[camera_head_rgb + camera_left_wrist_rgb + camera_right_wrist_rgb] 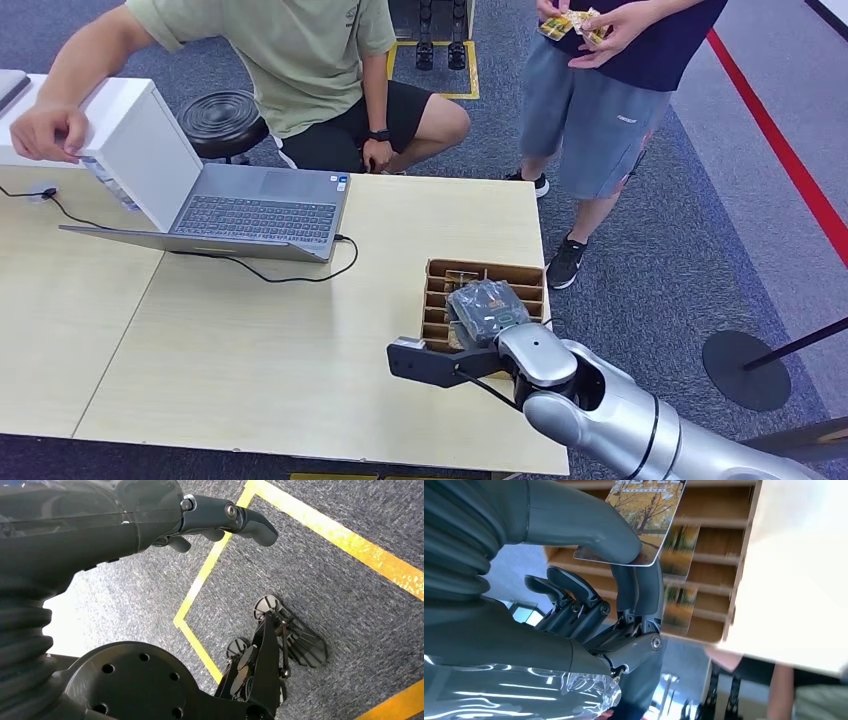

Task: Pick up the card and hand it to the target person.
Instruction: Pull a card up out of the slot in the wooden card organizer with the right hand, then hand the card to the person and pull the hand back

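A card (644, 515) is pinched between the thumb and fingers of the right hand (624, 580) just above the slotted box (486, 300) on the surface (250, 350), likely so it can be passed on, while nothing is held by the left hand (220, 522).

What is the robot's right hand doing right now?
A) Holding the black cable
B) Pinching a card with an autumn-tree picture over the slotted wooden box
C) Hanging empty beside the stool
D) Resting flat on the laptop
B: in the right wrist view the right hand pinches the card between its thumb and fingers, with the wooden box and its slots right behind it.
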### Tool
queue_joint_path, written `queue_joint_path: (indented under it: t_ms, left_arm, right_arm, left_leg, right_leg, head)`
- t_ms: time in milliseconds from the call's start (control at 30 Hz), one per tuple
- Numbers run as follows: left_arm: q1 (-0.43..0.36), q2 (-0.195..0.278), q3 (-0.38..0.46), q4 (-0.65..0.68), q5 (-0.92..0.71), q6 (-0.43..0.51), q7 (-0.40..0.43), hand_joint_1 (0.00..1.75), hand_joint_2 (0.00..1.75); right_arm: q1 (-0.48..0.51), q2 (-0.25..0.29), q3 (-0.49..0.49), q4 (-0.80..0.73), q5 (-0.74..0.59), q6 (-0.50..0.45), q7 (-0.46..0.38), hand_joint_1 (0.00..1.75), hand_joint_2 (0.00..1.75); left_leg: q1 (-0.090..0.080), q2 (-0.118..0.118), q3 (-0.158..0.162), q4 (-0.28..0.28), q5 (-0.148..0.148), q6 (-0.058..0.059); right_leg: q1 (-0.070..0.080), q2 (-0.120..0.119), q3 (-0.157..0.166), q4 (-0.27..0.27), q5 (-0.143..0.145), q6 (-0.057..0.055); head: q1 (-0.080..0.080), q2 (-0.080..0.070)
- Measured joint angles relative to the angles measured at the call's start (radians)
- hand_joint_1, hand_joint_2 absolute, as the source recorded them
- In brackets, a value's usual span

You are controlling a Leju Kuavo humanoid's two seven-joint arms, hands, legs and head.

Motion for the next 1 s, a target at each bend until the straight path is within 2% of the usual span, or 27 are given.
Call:
queue_joint_path:
  t_ms: [233,333,667,833,1000]
  left_arm:
    - [0.0,0.005,-0.005,0.0,-0.003,-0.007,0.003,0.0,1.75]
    - [0.0,0.008,-0.009,0.0,-0.008,-0.012,0.005,0.0,1.75]
    - [-0.001,0.016,-0.018,-0.001,-0.025,-0.025,0.014,0.0,1.75]
    - [-0.003,0.027,-0.034,-0.004,-0.04,-0.036,0.02,0.0,1.75]
    - [-0.004,0.028,-0.041,-0.006,-0.049,-0.047,0.024,0.0,1.75]
  right_arm:
    - [-0.049,-0.036,-0.03,-0.043,-0.084,-0.086,-0.032,1.75,1.75]
    - [-0.05,-0.043,-0.042,-0.044,-0.126,-0.135,-0.071,1.75,1.75]
    - [0.018,-0.027,-0.097,-0.076,-0.124,-0.355,-0.265,1.75,1.75]
    - [0.114,0.026,-0.204,-0.132,-0.07,-0.571,-0.467,1.75,1.75]
    - [0.163,0.048,-0.257,-0.165,0.003,-0.655,-0.525,1.75,1.75]
  left_leg:
    - [0.0,0.0,0.001,0.0,0.0,0.0]
    - [0.0,-0.001,0.001,-0.001,0.0,0.0]
    - [0.001,-0.002,0.003,-0.002,0.001,0.0]
    - [0.001,-0.002,0.003,-0.002,0.001,0.0]
    - [0.001,-0.001,0.003,-0.002,0.0,-0.001]
  right_leg:
    - [0.0,0.0,0.001,0.0,0.0,0.0]
    - [0.0,-0.001,0.001,-0.001,0.0,0.0]
    - [0.001,-0.002,0.003,-0.003,0.0,0.0]
    - [0.001,-0.002,0.004,-0.003,0.0,0.0]
    - [0.001,-0.001,0.003,-0.003,0.0,0.0]
  head:
    - [0.0,0.0]
    - [0.0,0.0]
    - [0.0,0.0]
    - [0.0,0.0]
    - [0.0,0.0]
